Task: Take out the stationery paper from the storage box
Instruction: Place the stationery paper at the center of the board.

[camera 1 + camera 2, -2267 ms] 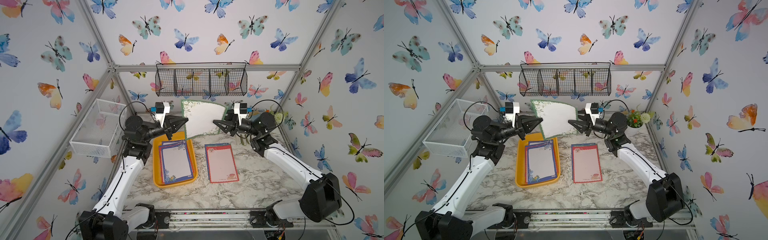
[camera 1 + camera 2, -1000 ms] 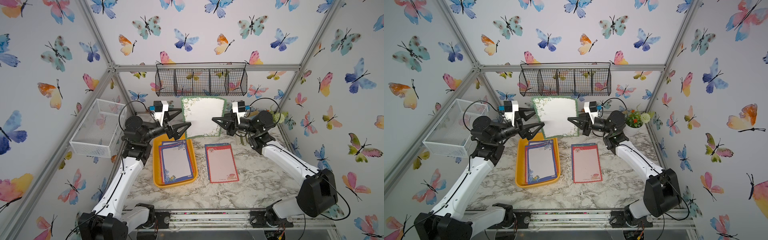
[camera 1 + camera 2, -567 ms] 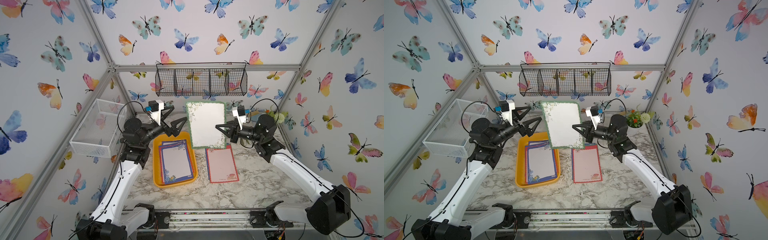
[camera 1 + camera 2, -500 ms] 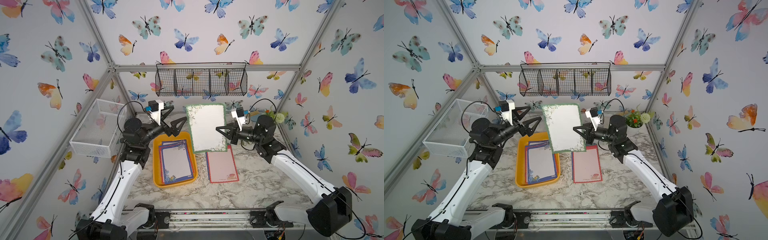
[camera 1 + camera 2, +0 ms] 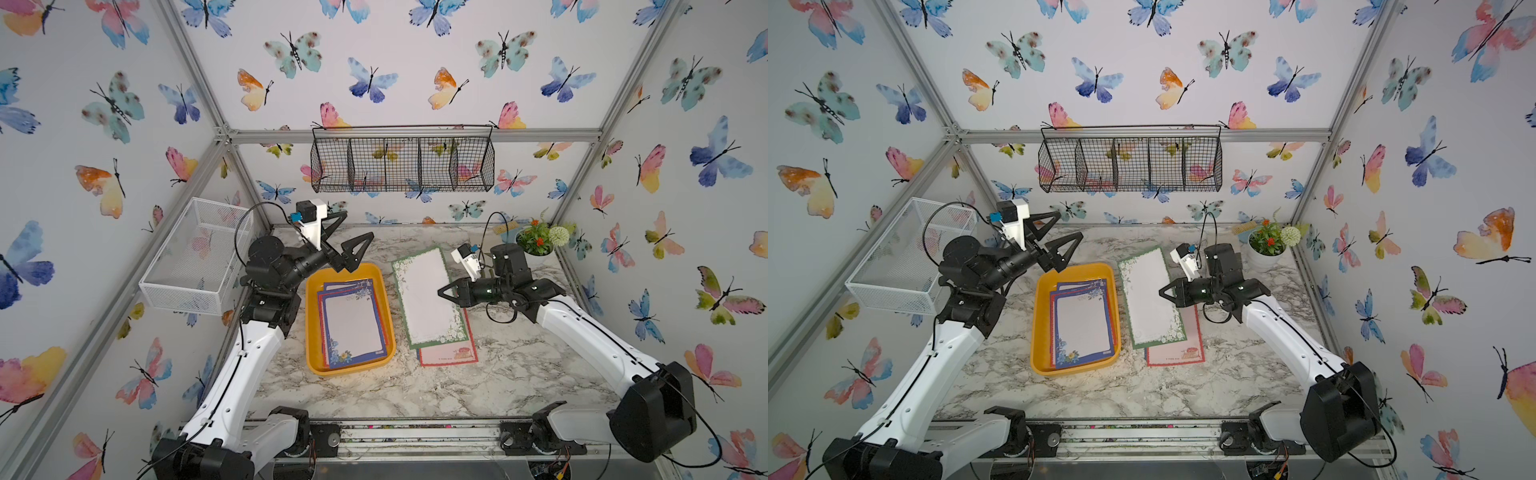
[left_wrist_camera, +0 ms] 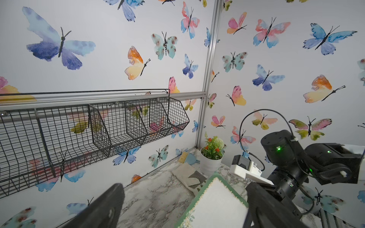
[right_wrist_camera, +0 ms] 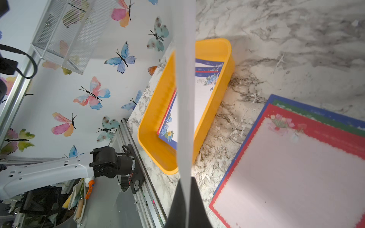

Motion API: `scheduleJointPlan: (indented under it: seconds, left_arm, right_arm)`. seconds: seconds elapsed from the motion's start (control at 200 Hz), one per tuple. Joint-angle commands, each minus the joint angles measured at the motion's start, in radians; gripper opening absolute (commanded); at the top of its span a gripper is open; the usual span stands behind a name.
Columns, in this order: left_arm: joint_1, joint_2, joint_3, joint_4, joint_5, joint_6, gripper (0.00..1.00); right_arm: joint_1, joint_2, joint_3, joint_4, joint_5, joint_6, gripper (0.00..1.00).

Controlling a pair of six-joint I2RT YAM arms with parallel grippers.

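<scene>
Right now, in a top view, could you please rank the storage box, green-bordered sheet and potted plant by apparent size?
1. storage box
2. green-bordered sheet, held aloft, so possibly enlarged
3. potted plant

Stationery paper (image 5: 351,322) in storage box (image 5: 312,324); loose sheets (image 5: 449,354) on table (image 5: 519,365), R.
</scene>
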Motion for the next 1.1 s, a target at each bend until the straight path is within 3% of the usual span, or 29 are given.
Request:
scheduleJointPlan:
  seconds: [0.0,0.435,1.096]
  left_arm:
    - [-0.004,-0.002,-0.002,0.002,-0.008,0.007,0.99]
    - [-0.006,-0.004,-0.003,-0.010,-0.035,0.021,1.00]
    - [-0.007,0.004,-0.003,-0.021,-0.068,0.021,1.00]
  right_arm:
    - [-0.024,0.022,-0.028,-0.049,-0.033,0.007,0.02]
    - [-0.139,0.138,-0.090,-0.038,-0.110,0.015,0.02]
    - [-0.231,0.218,-0.249,0.121,-0.210,0.060,0.02]
